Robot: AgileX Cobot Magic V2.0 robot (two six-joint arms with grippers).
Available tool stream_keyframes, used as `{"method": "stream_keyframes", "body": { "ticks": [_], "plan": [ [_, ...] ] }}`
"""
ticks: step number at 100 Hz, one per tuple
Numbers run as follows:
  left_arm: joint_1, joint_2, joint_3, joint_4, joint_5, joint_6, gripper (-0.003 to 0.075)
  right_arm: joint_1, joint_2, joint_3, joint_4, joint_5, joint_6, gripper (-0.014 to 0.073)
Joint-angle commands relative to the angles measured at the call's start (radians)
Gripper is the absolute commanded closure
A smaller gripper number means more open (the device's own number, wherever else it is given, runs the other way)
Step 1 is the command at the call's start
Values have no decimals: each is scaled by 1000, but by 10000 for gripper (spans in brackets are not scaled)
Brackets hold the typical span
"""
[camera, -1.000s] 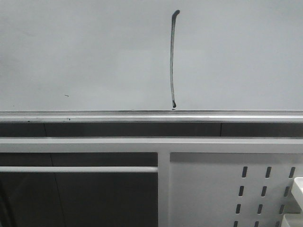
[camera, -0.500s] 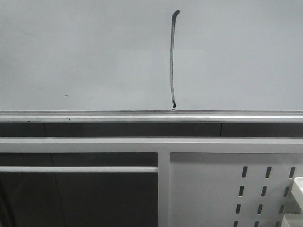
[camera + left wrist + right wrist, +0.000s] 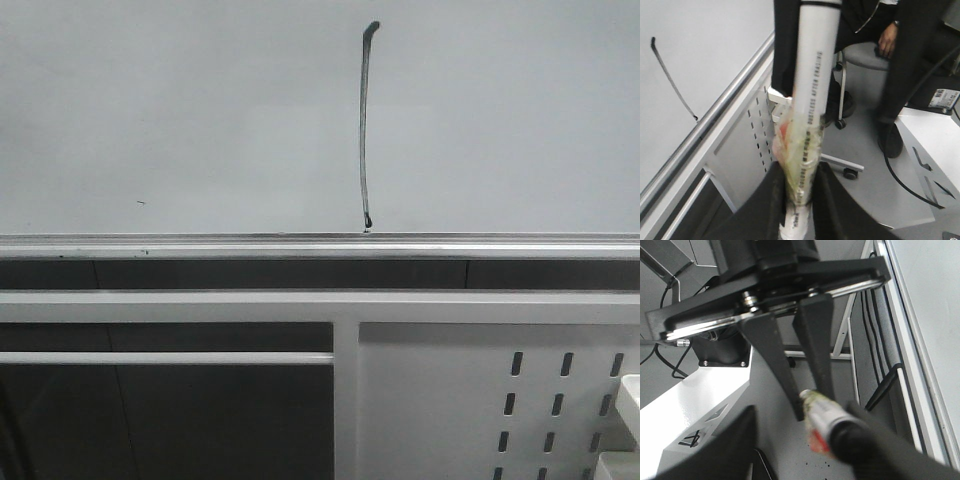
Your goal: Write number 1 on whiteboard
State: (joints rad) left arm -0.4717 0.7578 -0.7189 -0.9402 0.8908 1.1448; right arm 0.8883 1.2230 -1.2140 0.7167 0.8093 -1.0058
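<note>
The whiteboard [image 3: 200, 110] fills the upper front view, with the number 1 [image 3: 365, 125] drawn as a thin black stroke running down to the silver rail [image 3: 200, 245]. Neither gripper shows in the front view. In the left wrist view, my left gripper [image 3: 800, 170] is shut on a white marker pen [image 3: 812, 75] wrapped in tape, held away from the whiteboard [image 3: 700, 45] and the number 1 [image 3: 671, 77]. The right wrist view shows my right gripper [image 3: 801, 412] open, its jaws wide apart. The marker pen [image 3: 822, 417] in the left gripper [image 3: 812, 400] points in between them.
Below the rail there are a white frame bar [image 3: 300, 305] and a white perforated metal panel [image 3: 450, 400]. A person in black [image 3: 900, 60] sits on a wheeled chair [image 3: 865, 55] beside a white cabinet [image 3: 935, 145]. Cables trail on the grey floor [image 3: 865, 200].
</note>
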Motion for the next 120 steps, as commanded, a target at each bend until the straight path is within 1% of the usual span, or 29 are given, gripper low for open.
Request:
{"method": "stream_keyframes", "body": {
  "ticks": [1,6,10,16,24,28,32,37,40,42,43,44,45,46,47,48,49,50,51,52,53,59,71,88,97,120],
  "plan": [
    [1,3,-32,-62,-63,-16,740,1,-25,-35,44,-66,-8,55],
    [1,3,-29,-76,-77,-16,740,1,-34,-35,36,-79,-8,33],
    [1,3,-23,-92,-95,-16,740,1,-44,-35,25,-88,-8,34],
    [1,3,-9,-137,-143,-16,740,-5,-65,-35,-2,-93,-8,35],
    [1,3,14,-219,-219,22,740,-26,-104,-35,-40,-96,-8,36],
    [1,3,33,-273,-263,61,740,-43,-133,-35,-42,-94,0,47],
    [1,5,47,-336,-308,92,740,-64,-160,-35,-46,-94,23,83],
    [1,6,69,-417,-363,141,740,-91,-193,-35,-53,-91,59,163],
    [1,8,80,-466,-391,181,740,-107,-213,-33,-58,-83,77,249],
    [1,8,87,-502,-412,208,740,-120,-227,-33,-61,-76,91,288],
    [1,8,90,-514,-425,218,740,-124,-232,-33,-63,-74,94,331],
    [1,8,95,-538,-430,228,740,-133,-241,-33,-66,-69,99,354],
    [1,10,97,-550,-436,249,740,-137,-246,-31,-66,-66,101,401],
    [1,12,99,-575,-447,260,740,-146,-255,-31,-68,-60,101,426],
    [1,12,102,-585,-452,282,740,-150,-259,-29,-70,-57,101,476],
    [1,15,102,-606,-460,292,740,-158,-264,-27,-74,-51,101,501],
    [1,18,106,-616,-463,311,740,-162,-273,-27,-76,-48,101,526],
    [1,18,107,-626,-466,321,740,-166,-277,-25,-81,-46,101,578],
    [1,23,109,-645,-465,331,740,-174,-286,-21,-84,-43,101,601],
    [1,25,108,-654,-465,353,740,-178,-290,-19,-88,-43,101,651],
    [1,30,110,-670,-465,363,740,-185,-299,-14,-96,-40,104,674],
    [-3,56,110,-734,-453,457,740,-211,-339,14,-110,-44,103,648],
    [-50,130,110,-935,-481,639,740,-256,-432,108,-136,-102,106,643],
    [-141,229,96,-935,-602,685,740,-287,-599,310,-138,-317,106,643],
    [-174,269,96,-935,-626,712,740,-289,-676,419,-138,-405,106,643],
    [-182,326,27,-935,-645,728,740,-289,-813,629,-136,-497,152,643]
  ]
}}
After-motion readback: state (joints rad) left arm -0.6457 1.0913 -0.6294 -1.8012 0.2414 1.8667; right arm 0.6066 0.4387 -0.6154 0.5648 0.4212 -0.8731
